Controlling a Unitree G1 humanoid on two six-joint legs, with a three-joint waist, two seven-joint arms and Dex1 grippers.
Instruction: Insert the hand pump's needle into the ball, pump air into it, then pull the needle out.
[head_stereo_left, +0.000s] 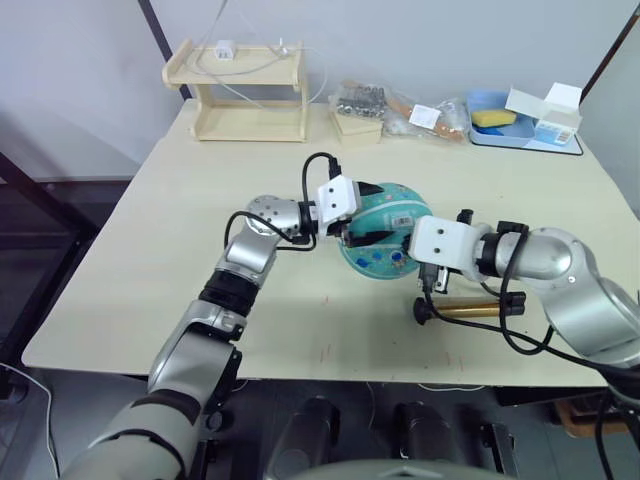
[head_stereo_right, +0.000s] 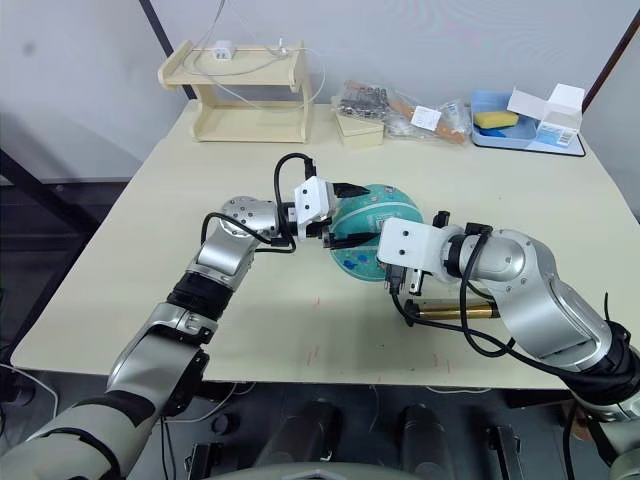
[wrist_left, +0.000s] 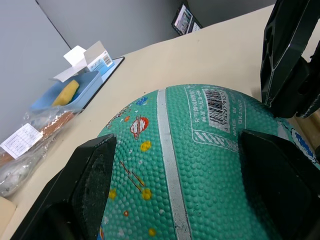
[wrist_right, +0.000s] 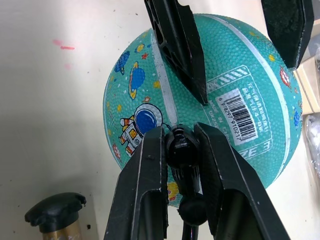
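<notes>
The teal ball (head_stereo_left: 392, 228) with cartoon prints and a white barcode label sits mid-table. My left gripper (head_stereo_left: 368, 213) reaches over it from the left, its two black pads (wrist_left: 92, 180) resting on the upper face of the ball. My right gripper (wrist_right: 179, 131) is shut on the small black fitting (wrist_right: 182, 147) at the end of the hose, its tip against the ball's surface beside a light band. The needle itself is hidden there. The brass hand pump (head_stereo_left: 472, 308) lies flat on the table just in front of the ball, under my right wrist, its black end cap (wrist_right: 54, 212) nearest.
A wooden shelf (head_stereo_left: 245, 92) stands at the table's back left. Bags of small parts (head_stereo_left: 400, 108) and a blue tray (head_stereo_left: 500, 137) with a sponge and a box sit along the back right. The table's front edge (head_stereo_left: 330, 378) runs close below the pump.
</notes>
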